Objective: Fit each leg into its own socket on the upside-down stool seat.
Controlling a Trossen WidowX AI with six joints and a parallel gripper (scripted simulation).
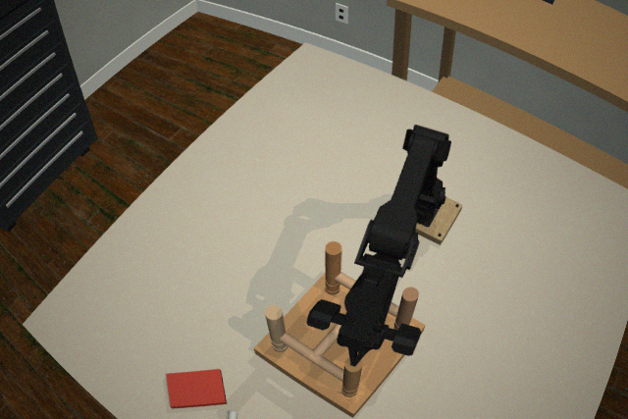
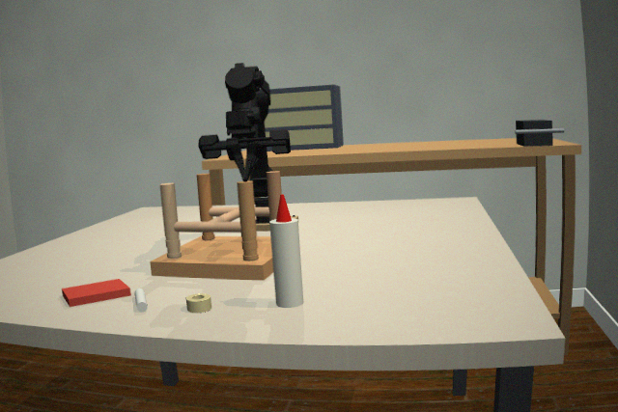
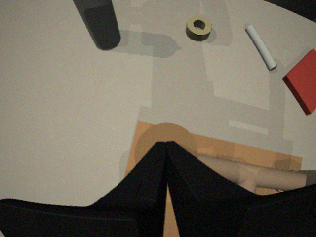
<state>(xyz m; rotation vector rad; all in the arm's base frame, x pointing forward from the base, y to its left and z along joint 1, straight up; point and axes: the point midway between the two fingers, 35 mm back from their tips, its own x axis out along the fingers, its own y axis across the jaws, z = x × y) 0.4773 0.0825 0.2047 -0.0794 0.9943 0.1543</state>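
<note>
The stool lies upside down near the front edge of the worktop (image 1: 202, 232) (image 2: 379, 267) (image 3: 59, 123), its square, orange-brown wooden seat (image 1: 304, 371) (image 2: 210, 269) (image 3: 291, 161) flat on the surface. Four round wooden legs, in differing brown tones, rise upright near the seat's corners: a pale leg (image 1: 275, 328) (image 2: 170, 220), a darker orange leg (image 1: 333, 267) (image 2: 204, 207), a pinkish leg (image 1: 407, 305) (image 2: 273, 195) and a mid-brown leg (image 1: 351, 380) (image 2: 246, 220) (image 3: 148, 135) at the seat corner nearest that edge. Pale round rails (image 1: 311, 354) (image 2: 207, 226) (image 3: 276, 177) run between them.
</note>
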